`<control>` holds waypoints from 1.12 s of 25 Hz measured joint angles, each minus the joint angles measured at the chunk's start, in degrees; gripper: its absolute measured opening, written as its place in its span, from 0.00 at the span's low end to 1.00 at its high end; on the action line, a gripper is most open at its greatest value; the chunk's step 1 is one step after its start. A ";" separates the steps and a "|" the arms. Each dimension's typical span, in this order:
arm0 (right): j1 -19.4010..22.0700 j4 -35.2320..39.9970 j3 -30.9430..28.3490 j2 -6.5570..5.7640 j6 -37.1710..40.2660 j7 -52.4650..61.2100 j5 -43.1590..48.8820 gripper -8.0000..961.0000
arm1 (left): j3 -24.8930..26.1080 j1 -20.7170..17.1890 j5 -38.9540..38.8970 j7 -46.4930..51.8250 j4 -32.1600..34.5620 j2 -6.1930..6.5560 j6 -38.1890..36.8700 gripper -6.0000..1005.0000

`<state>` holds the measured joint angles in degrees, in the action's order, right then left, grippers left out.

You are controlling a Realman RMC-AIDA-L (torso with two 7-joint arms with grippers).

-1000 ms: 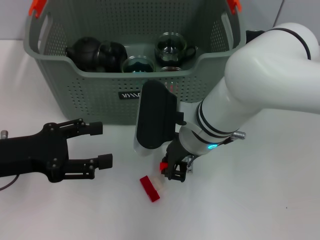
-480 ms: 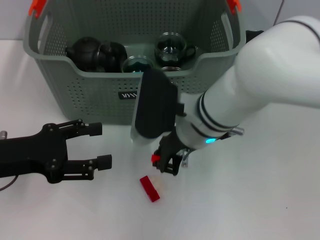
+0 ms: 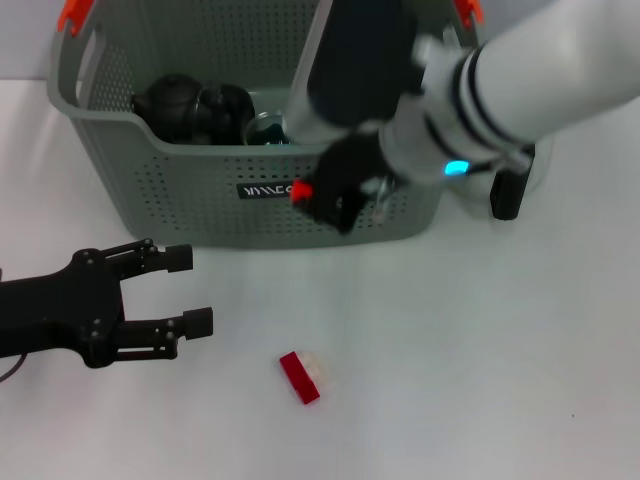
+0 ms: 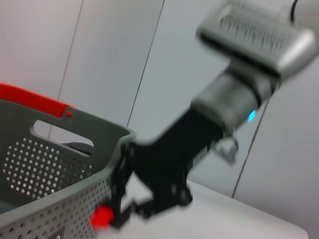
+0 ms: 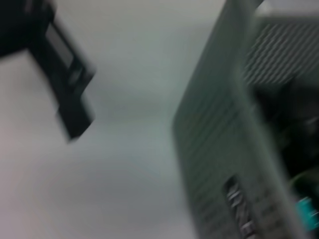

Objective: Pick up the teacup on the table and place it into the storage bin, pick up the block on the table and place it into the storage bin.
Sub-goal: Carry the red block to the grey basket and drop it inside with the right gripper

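Storage bin (image 3: 180, 190) on white table (image 3: 480, 380), grey wall panels (image 4: 114, 55).

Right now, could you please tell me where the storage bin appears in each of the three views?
Head view: the storage bin fills the upper left and centre, behind the right gripper.
Left wrist view: its perforated corner sits at the lower left, beside that gripper.
Right wrist view: its front wall runs down the right side.
Shared landmark: the black label, seen in the head and right wrist views.
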<state>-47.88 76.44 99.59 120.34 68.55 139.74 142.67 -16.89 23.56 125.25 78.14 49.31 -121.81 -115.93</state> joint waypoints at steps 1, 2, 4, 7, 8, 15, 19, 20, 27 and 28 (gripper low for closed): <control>0.00 2.10 -1.57 -0.02 0.71 0.00 0.20 0.23 | 0.00 0.00 -0.06 -0.01 0.00 0.00 0.00 0.88; -0.13 3.24 -2.65 0.00 1.29 0.00 0.34 0.24 | 0.01 -0.01 -0.07 -0.04 0.00 0.00 0.01 0.88; -1.01 5.33 -5.80 -0.02 2.31 0.00 1.04 0.25 | 0.00 0.00 -0.07 -0.13 -0.02 0.00 0.00 0.88; -3.18 5.85 -11.12 -0.02 2.86 -0.44 2.09 0.27 | 0.02 0.04 -0.07 -0.22 -0.07 0.00 0.04 0.88; -4.02 5.34 -13.05 -0.02 2.83 -0.81 2.28 0.28 | 0.03 0.04 -0.06 -0.23 -0.07 0.00 0.07 0.88; -8.78 -3.96 -20.09 -0.14 0.45 -3.20 2.36 0.32 | 0.02 0.07 0.13 -0.26 -0.16 0.00 0.42 0.88; -10.59 -8.91 -20.79 -0.16 -0.52 -4.31 3.62 0.35 | 0.02 0.20 0.19 -0.25 -0.18 0.00 0.45 0.88; -10.63 -9.14 -20.72 -0.17 -0.86 -4.32 3.86 0.35 | 0.02 0.26 0.19 -0.21 -0.18 0.00 0.45 0.88; -9.24 -7.45 -20.36 -0.15 -1.71 -4.38 4.70 0.43 | 0.02 0.35 0.11 0.00 -0.18 0.00 0.50 0.88; -8.81 -6.63 -20.36 -0.14 -1.64 -4.39 4.62 0.46 | 0.02 0.35 0.08 0.02 -0.18 0.00 0.52 0.88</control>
<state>-56.68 69.80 79.24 120.20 66.91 135.35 147.30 -16.87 23.91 125.32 78.16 49.13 -121.82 -115.41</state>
